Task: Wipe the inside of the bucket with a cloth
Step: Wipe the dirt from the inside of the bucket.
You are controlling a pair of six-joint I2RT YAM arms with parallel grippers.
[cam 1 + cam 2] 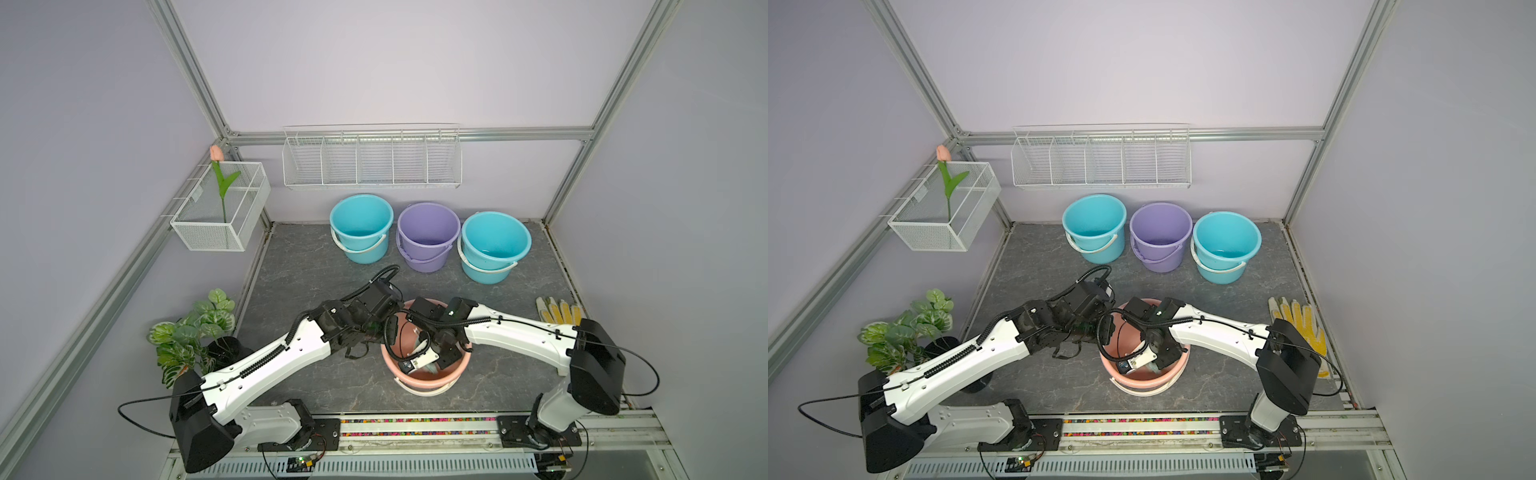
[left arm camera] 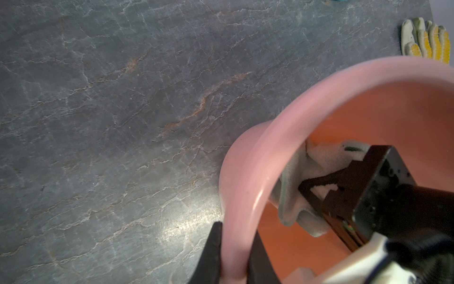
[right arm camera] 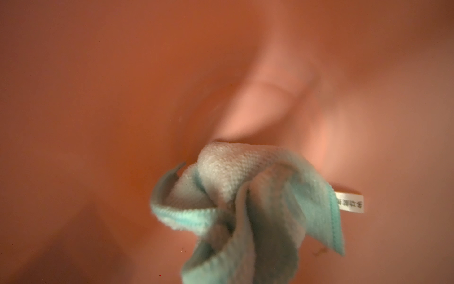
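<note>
Spreading beneath lilac walls [image 1: 395, 62] and an aluminium frame [image 1: 519, 133], the dark grey veined worktop [image 1: 316, 266] carries a pink bucket [image 1: 419, 379] near its front. Left claw [image 2: 235, 246] is clamped on the bucket's rim. Right claw [image 2: 305, 188] is pinched on the mint cloth [image 3: 245, 177], inside against its wall. A purple bucket [image 1: 428, 224] stands between two turquoise buckets [image 1: 361, 216] [image 1: 496, 237] at the back.

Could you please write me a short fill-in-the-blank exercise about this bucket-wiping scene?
1. The left gripper is shut on the pink bucket's ____.
2. The right gripper holds the cloth ____ that bucket.
3. The yellow-and-white glove lies on the robot's ____ side.
Missing words: rim; inside; right.
</note>
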